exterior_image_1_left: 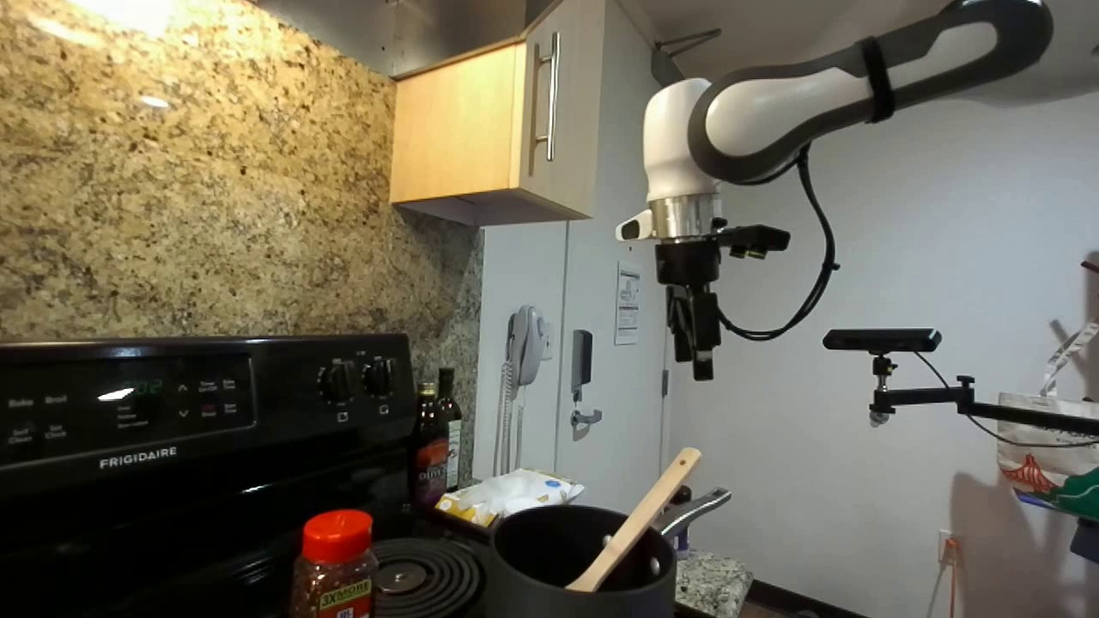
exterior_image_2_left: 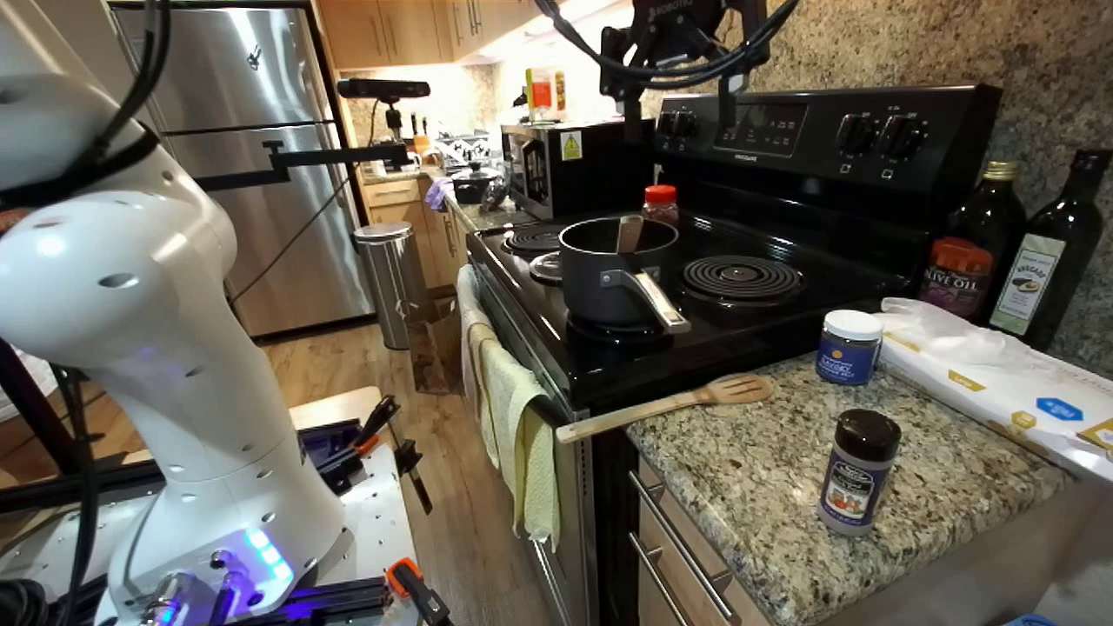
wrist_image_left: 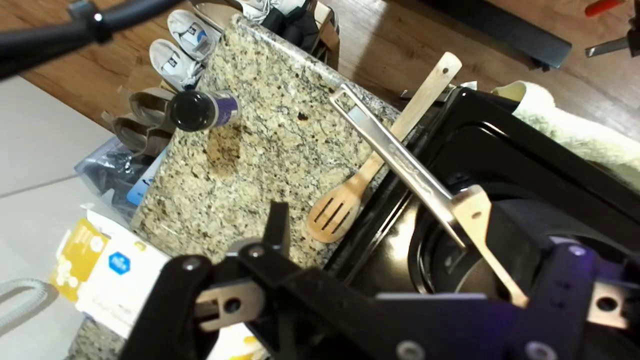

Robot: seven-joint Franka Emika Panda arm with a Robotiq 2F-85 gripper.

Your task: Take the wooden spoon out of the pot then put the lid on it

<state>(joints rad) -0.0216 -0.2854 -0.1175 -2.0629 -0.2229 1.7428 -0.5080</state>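
Note:
The dark pot [exterior_image_1_left: 549, 596] stands on a front burner; it also shows in an exterior view [exterior_image_2_left: 596, 287]. Its silvery handle [wrist_image_left: 400, 160] crosses the wrist view. The wooden spoon [exterior_image_1_left: 640, 519] leans inside the pot, handle end up over the rim. It also shows in an exterior view [exterior_image_2_left: 629, 233] and the wrist view [wrist_image_left: 475, 215]; its bowl is hidden in the pot. A round shiny disc, likely the lid [exterior_image_2_left: 546, 267], lies on the stove, partly hidden behind the pot. My gripper [exterior_image_2_left: 683, 109] hangs well above the pot [exterior_image_1_left: 700, 365], fingers apart, holding nothing.
A slotted wooden spoon [exterior_image_2_left: 739, 389] lies across the counter edge [wrist_image_left: 334, 212]. A red-capped jar [exterior_image_1_left: 336, 558] stands on the stove. A black-capped shaker [exterior_image_2_left: 859, 474], a white-lidded jar [exterior_image_2_left: 849, 348], a wipes pack [exterior_image_2_left: 983, 374] and bottles [exterior_image_2_left: 1030, 252] stand on the counter [exterior_image_2_left: 748, 469].

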